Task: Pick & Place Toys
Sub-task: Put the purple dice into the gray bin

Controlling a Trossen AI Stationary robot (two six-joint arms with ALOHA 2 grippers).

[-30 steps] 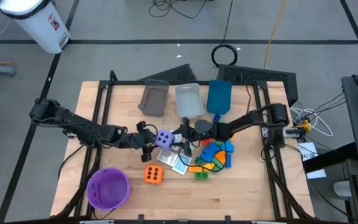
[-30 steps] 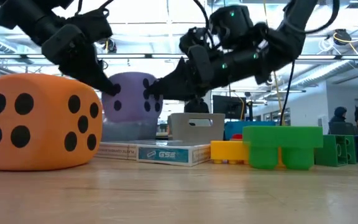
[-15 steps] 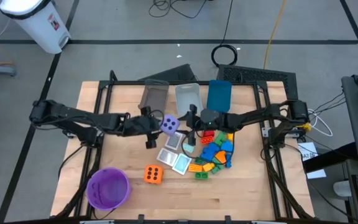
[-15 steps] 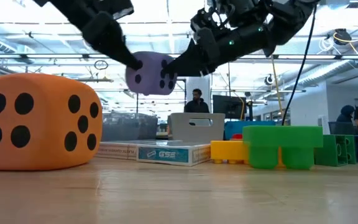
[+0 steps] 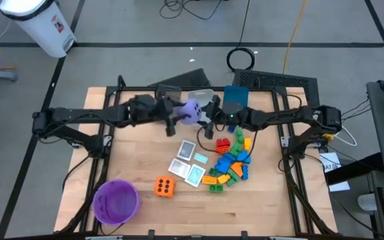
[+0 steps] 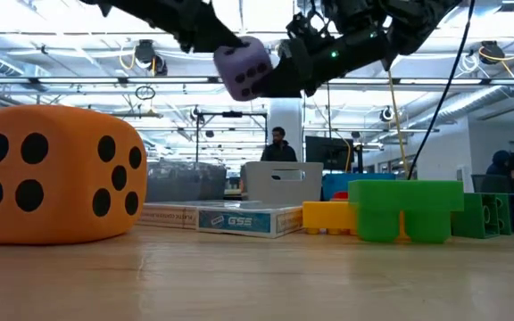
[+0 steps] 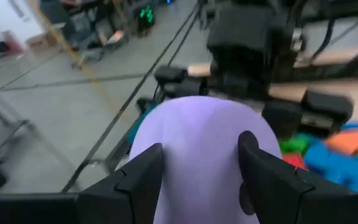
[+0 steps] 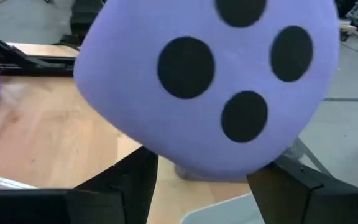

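overhead, both arms meet near the far edge of the table (image 5: 139, 200), with the purple die (image 5: 191, 112) lifted between them above the clear bin (image 5: 203, 107). the left gripper (image 5: 176, 115) has its 2 fingers closed on the die's sides, as its wrist view shows. the right gripper (image 5: 211, 115) sits just beside the die, fingers spread at either side below it; whether they touch it cannot be told. the orange die (image 5: 165, 187), 4 cards (image 5: 187, 150) and the bricks (image 5: 232, 163) lie on the table.
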